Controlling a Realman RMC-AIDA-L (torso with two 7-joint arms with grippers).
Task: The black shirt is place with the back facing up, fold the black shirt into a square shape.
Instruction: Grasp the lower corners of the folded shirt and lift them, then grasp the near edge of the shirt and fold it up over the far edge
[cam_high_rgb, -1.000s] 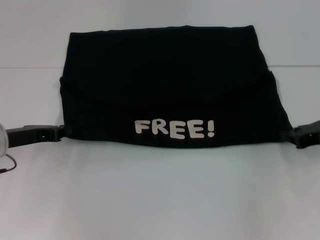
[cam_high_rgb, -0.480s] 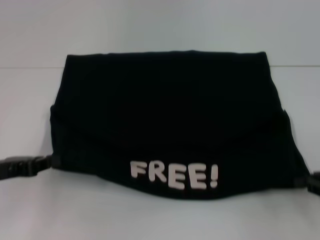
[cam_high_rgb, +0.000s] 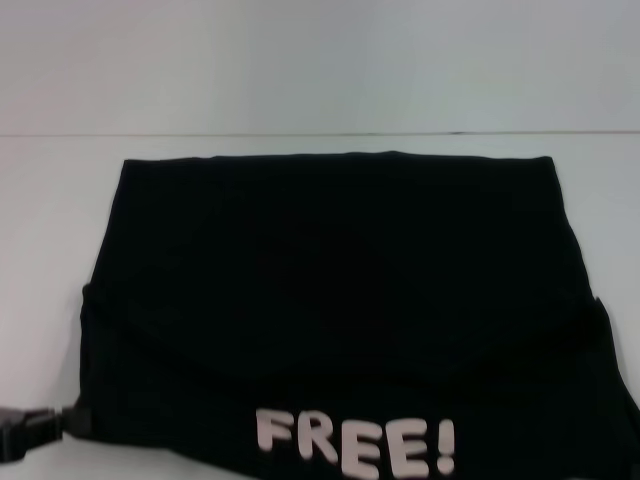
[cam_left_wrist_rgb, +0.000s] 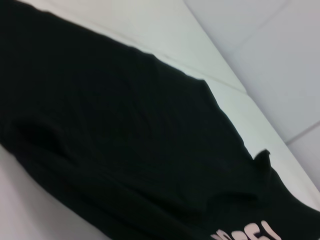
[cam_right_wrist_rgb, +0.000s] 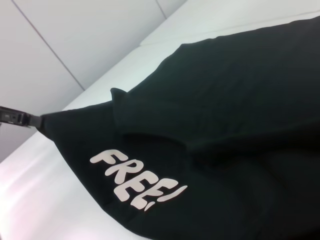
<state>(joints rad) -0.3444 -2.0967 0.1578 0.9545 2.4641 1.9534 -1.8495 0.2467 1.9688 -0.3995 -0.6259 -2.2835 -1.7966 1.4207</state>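
The black shirt (cam_high_rgb: 330, 290) lies folded into a wide band on the white table (cam_high_rgb: 300, 145), with its white "FREE!" lettering (cam_high_rgb: 355, 445) along the near edge. My left gripper (cam_high_rgb: 66, 422) is at the shirt's near left corner, shut on the fabric. The right wrist view shows that same gripper (cam_right_wrist_rgb: 39, 121) pinching the stretched corner of the shirt (cam_right_wrist_rgb: 225, 125). In the left wrist view the shirt (cam_left_wrist_rgb: 125, 140) fills most of the picture and no fingers show. My right gripper is out of view, beyond the shirt's near right corner.
White table surface (cam_high_rgb: 60, 220) surrounds the shirt at the back and left. More of the white table lies beyond the seam behind the shirt.
The shirt has slid toward me, its far edge and lettering coming nearer. The left gripper moved toward me with its corner. The right gripper has left the head view.
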